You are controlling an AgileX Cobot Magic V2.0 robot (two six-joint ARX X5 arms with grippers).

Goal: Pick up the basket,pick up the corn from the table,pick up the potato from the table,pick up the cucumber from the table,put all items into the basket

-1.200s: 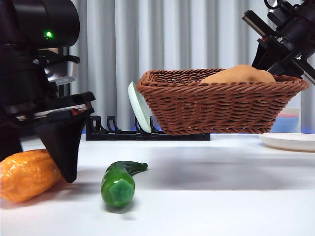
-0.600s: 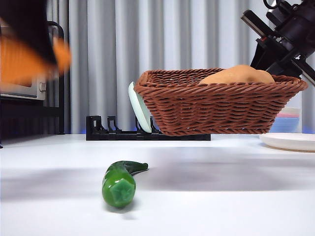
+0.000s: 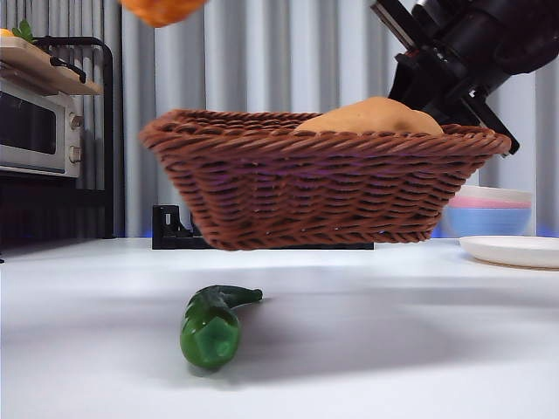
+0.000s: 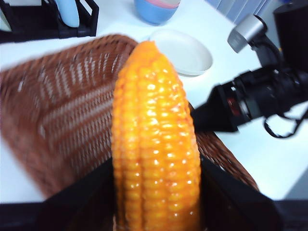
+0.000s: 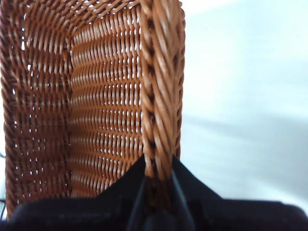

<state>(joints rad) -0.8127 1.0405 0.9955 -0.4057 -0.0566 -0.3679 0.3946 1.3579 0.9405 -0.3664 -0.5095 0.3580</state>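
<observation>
My right gripper (image 5: 156, 185) is shut on the braided rim of the brown wicker basket (image 3: 323, 188) and holds it in the air above the table; the arm shows at the top right of the front view (image 3: 454, 65). The tan potato (image 3: 371, 116) lies inside the basket. My left gripper (image 4: 156, 192) is shut on the orange-yellow corn (image 4: 154, 144) and holds it above the basket (image 4: 62, 106); only the corn's tip (image 3: 162, 10) shows at the top of the front view. The green cucumber (image 3: 211, 325) lies on the white table (image 3: 393, 349), below the basket's near left side.
A black dish rack (image 3: 170, 231) stands behind the basket. A white plate (image 3: 511, 250) and stacked bowls (image 3: 489, 214) are at the right. A microwave (image 3: 39, 131) on a shelf stands at the far left.
My left gripper lifted the corn off the table and up out of the front view's top. The right gripper moved the basket left and nearer, now covering the dish rack.
</observation>
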